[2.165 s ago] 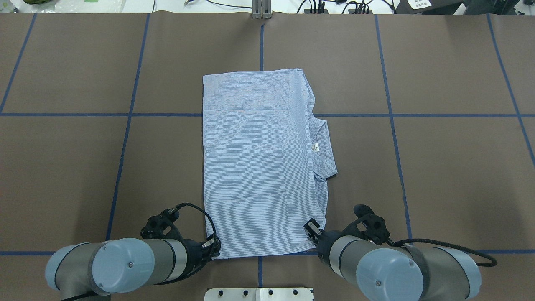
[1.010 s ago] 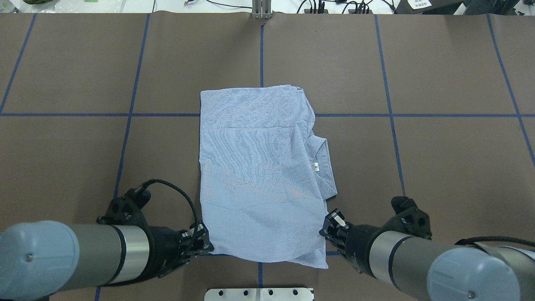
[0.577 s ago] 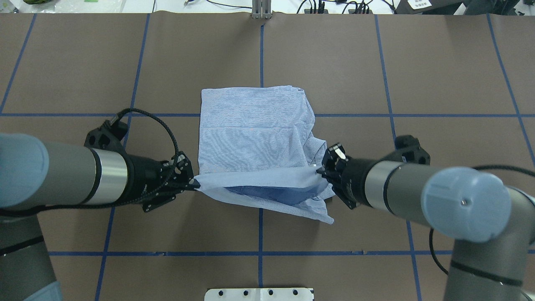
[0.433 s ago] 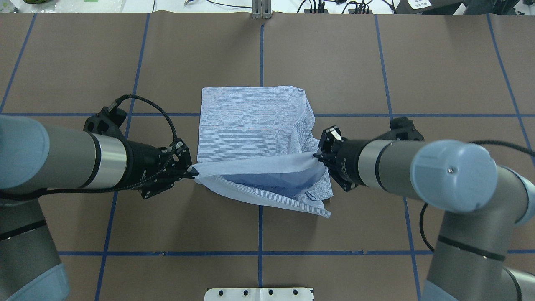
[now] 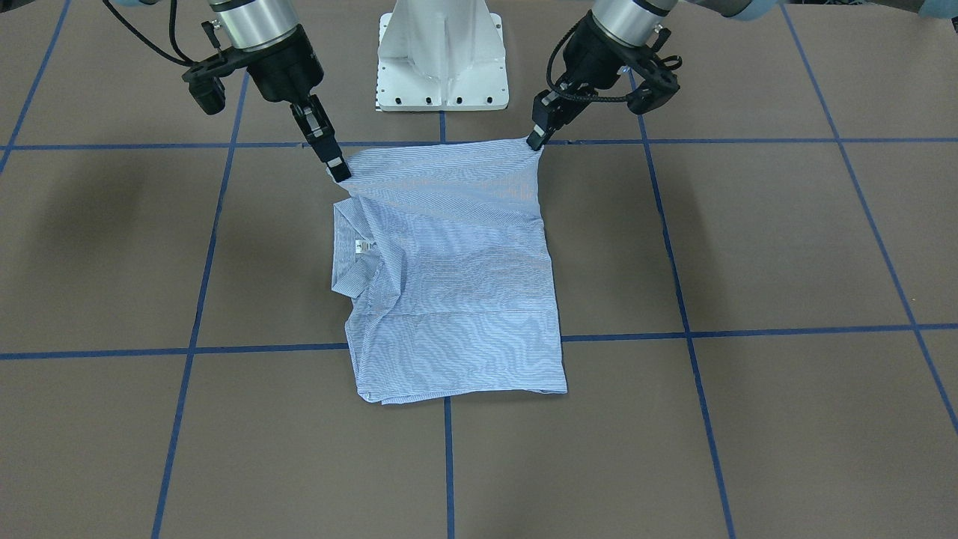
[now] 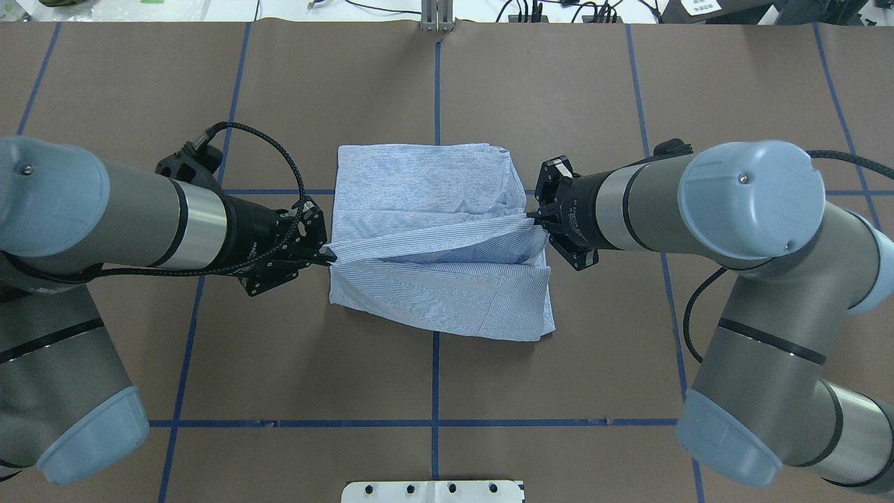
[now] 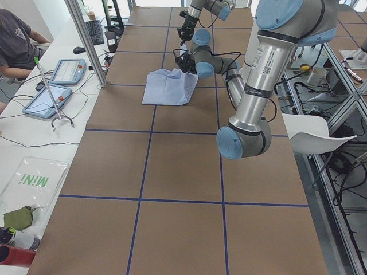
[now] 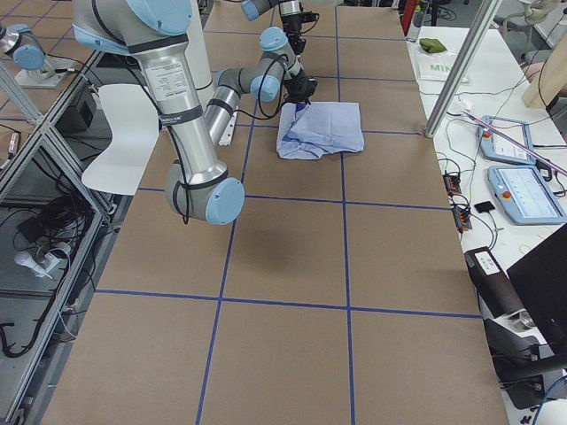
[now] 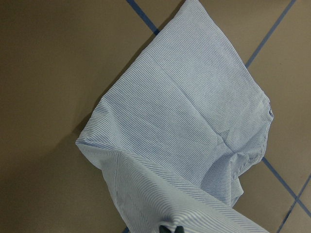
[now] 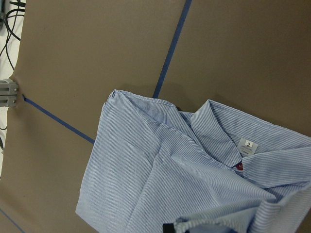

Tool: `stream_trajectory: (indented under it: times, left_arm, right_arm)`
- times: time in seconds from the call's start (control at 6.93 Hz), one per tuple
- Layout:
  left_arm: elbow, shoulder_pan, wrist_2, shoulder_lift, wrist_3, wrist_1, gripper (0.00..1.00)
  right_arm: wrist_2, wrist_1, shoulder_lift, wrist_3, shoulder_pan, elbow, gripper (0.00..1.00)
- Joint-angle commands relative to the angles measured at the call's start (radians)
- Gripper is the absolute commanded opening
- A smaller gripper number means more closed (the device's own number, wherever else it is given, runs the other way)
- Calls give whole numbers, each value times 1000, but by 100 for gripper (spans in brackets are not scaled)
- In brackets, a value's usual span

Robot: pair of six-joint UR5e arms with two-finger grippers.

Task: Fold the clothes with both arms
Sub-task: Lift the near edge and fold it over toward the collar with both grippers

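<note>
My left arm [image 6: 133, 216] and right arm [image 6: 649, 209] reach inward from opposite sides, wrists angled down. My left gripper [image 6: 327, 256] and right gripper [image 6: 535, 216] face each other, each clamped on a shirt [image 6: 419, 175] corner.

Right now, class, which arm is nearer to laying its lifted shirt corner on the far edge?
Right, slightly. The right claw holds its corner of the striped shirt nearer that far edge than the left claw does.
</note>
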Motion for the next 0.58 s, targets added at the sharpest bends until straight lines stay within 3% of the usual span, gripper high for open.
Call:
stream_trajectory:
  times: [0.0, 0.29, 0.43]
  left_arm:
    - [20, -26, -10, -3, 34, -2, 0]
    - [169, -111, -11, -81, 153, -7, 0]
    - [211, -136, -10, -87, 191, -26, 0]
  right_arm:
    - [5, -36, 14, -12, 7, -12, 0]
    - [2, -1, 104, -85, 65, -199, 0]
    - [5, 2, 115, -90, 70, -227, 0]
